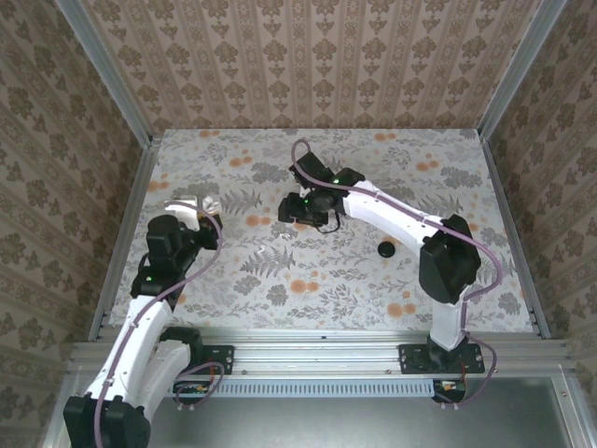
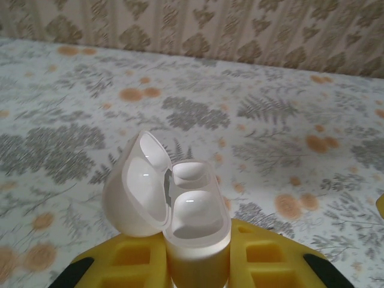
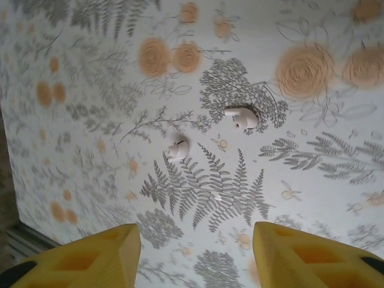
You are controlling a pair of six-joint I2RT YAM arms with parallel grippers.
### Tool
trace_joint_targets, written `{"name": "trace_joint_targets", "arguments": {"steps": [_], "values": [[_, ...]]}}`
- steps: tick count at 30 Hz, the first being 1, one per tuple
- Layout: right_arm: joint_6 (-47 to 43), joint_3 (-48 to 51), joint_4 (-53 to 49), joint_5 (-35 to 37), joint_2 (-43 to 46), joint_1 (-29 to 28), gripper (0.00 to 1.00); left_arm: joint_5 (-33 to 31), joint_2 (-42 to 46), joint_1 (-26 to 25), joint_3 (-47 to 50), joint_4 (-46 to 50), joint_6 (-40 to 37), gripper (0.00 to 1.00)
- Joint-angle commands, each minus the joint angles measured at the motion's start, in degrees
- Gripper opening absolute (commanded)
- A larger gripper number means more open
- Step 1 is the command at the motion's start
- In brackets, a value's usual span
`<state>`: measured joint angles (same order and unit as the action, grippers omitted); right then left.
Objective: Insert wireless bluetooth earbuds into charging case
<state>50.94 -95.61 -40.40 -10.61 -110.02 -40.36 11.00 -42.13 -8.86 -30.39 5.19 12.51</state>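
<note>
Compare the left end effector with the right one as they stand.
The left end effector is shut on the charging case, whose lid stands open; the right end effector is open and holds nothing. The left one faces across the table toward the wall; the right one looks down at two white earbuds lying apart on the table. Both have yellow fingers.

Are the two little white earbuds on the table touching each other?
Apart. The right wrist view shows bare flowery table between one small white plastic earbud and the other white earbud.
</note>
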Motion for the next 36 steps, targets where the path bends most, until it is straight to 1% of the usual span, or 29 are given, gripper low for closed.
{"name": "trace_joint_targets", "arguments": {"steps": [1, 3, 7, 13, 16, 26, 36], "values": [[18.50, -2.22, 1.55, 0.72, -4.03, -0.91, 0.53, -1.71, 1.12, 0.93, -1.58, 3.04, 0.73, 0.21], [22.00, -4.64, 0.69, 0.33, -7.23, -1.74, 0.52, -2.63, 1.34, 0.96, -1.64, 3.70, 0.26, 0.21], [25.71, -10.48, -0.68, -0.36, -13.85, -3.74, 0.50, -4.32, 1.61, 1.03, -2.12, 5.31, -1.04, 0.21], [26.14, -21.95, -5.99, -1.82, -23.11, -5.46, 0.47, -5.26, 1.87, 0.96, -2.22, 6.29, -2.26, 0.21], [26.15, -25.84, -8.32, -2.04, -26.15, -5.92, 0.45, -5.77, 2.03, 0.96, -2.22, 6.65, -2.72, 0.21], [24.58, -35.37, -15.69, -3.60, -33.51, -6.11, 0.42, -6.52, 2.05, 0.86, -2.23, 7.02, -3.45, 0.22], [24.18, -36.40, -16.98, -5.20, -35.96, -6.40, 0.37, -6.74, 2.22, 0.68, -2.19, 7.09, -3.54, 0.22]]}}
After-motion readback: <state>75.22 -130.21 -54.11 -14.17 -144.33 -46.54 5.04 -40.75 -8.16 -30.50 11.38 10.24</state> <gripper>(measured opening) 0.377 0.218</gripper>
